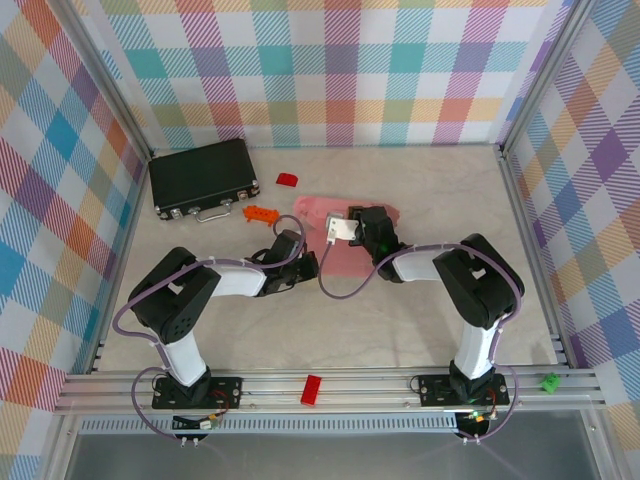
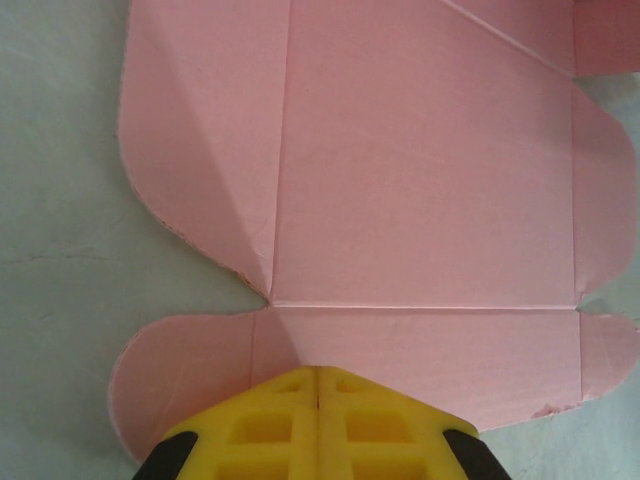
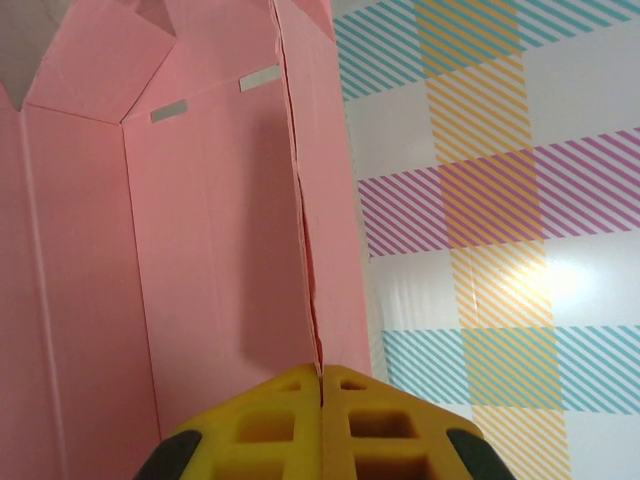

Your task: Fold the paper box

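The paper box is a pale-pink die-cut card sheet lying mid-table, partly raised. In the left wrist view its flat panels and rounded tabs face the camera. My left gripper is shut, its yellow fingertips resting down on the near strip of the sheet, and no card shows between them. From above, the left gripper sits at the sheet's near-left edge. My right gripper is shut on the edge of an upright doubled wall of the paper box. Seen from above, the right gripper is over the sheet.
A black case lies at the back left. A red block and an orange block lie between the case and the sheet. Another red block and a green one sit on the front rail. Plaid walls enclose the table.
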Available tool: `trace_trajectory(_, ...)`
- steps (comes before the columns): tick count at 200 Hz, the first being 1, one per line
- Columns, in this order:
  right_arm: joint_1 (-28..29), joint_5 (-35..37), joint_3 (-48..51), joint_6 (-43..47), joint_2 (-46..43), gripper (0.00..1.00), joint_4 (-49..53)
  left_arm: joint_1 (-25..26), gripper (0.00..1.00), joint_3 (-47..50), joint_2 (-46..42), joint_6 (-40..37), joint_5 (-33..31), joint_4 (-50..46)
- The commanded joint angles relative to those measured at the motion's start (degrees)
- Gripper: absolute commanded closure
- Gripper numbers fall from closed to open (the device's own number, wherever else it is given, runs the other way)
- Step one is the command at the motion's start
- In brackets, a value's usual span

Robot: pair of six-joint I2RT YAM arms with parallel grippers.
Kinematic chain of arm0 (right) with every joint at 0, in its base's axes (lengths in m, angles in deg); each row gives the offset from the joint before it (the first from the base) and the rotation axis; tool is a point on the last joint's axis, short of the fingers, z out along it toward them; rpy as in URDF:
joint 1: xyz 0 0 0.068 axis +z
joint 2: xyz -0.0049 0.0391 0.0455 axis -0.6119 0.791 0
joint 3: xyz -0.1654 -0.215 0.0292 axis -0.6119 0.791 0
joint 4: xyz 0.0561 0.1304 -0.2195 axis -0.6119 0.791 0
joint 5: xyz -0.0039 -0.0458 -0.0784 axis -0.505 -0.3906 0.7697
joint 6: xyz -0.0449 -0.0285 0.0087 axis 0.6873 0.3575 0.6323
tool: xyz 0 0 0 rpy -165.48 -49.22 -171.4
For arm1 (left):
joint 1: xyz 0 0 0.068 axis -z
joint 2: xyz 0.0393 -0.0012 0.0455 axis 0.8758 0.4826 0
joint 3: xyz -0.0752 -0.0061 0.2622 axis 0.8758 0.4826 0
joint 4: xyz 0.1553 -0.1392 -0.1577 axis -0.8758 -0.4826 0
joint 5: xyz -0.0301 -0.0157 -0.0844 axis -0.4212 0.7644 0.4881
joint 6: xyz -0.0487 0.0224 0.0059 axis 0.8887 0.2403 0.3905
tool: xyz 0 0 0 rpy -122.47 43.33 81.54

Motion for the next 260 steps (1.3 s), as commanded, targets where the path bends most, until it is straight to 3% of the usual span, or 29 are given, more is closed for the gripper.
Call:
trace_trajectory(1,0.7,0.0,1.2,2.4,2.1,1.0,-1.5,-0.3,1.0,-0.8,-0.5,0.0,1.2,-2.7)
trace_trajectory(42,0.7,0.4,0.5,3.7,2.9,1.0,-3.5,-0.6,0.73,1.1,-10.4,-2.5,-2.4,-8.7)
trace_trajectory(84,0.8,0.5,0.5,4.3,3.3,1.0,-4.1,-4.7,0.61,0.0,-21.3,-5.6,-7.8,-20.5)
trace_trajectory(117,0.8,0.1,0.5,4.1,3.3,1.0,-4.1,-11.2,0.54,-3.0,-23.6,-9.1,-12.2,-25.5)
trace_trajectory(175,1.2,-0.2,0.5,3.7,3.4,1.0,-3.7,-21.5,0.54,-15.0,-12.1,-13.2,-11.0,-27.4)
trace_trajectory(216,1.3,-1.0,0.6,3.3,3.3,1.0,-3.6,-22.1,0.56,-26.4,-1.1,-17.9,-5.2,-27.5)
trace_trajectory(260,1.6,-1.3,0.7,2.7,3.2,1.0,-3.3,-22.1,0.55,-38.2,8.8,-20.2,-3.7,-30.6)
